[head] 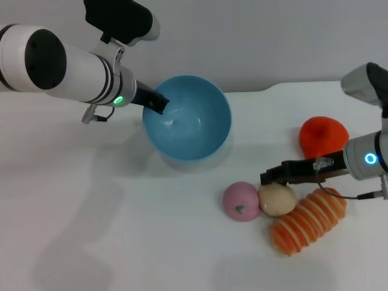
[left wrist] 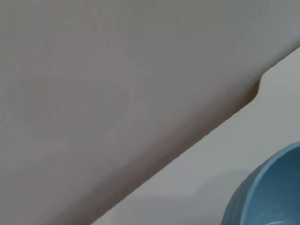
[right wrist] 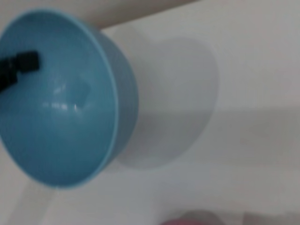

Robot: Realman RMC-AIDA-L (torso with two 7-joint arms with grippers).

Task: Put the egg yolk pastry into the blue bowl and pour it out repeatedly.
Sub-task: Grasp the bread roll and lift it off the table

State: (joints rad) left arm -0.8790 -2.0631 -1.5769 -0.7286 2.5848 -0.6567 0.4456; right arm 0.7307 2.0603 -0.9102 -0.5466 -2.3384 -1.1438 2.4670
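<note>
Gripping the far-left rim of the blue bowl (head: 187, 117) in the upper middle of the head view, the left gripper (head: 159, 103) has one dark finger inside the wall and, as far as I can judge, the other outside, so it is clamped on the rim. The bowl looks tipped, its mouth turned toward the lower right of the frame, which would suit receiving or tipping out; its inside is bare.

At the lower right, the egg yolk pastry (head: 277, 199) lies on the white table (head: 121, 230), touching the pink ball (head: 240, 201) on one side and the ridged orange bread (head: 307, 220) on the other. The right gripper (head: 274, 177) hangs just above the pastry's far edge; whether its fingers are spread or closed I cannot tell, and it does not appear to hold anything. A red-orange piece (head: 323, 136) sits farther up.

Room is tight around the pastry, so a descent risks nudging both neighbours. Between pastry and bowl the tabletop lies open; the table's back edge runs just behind the bowl.
</note>
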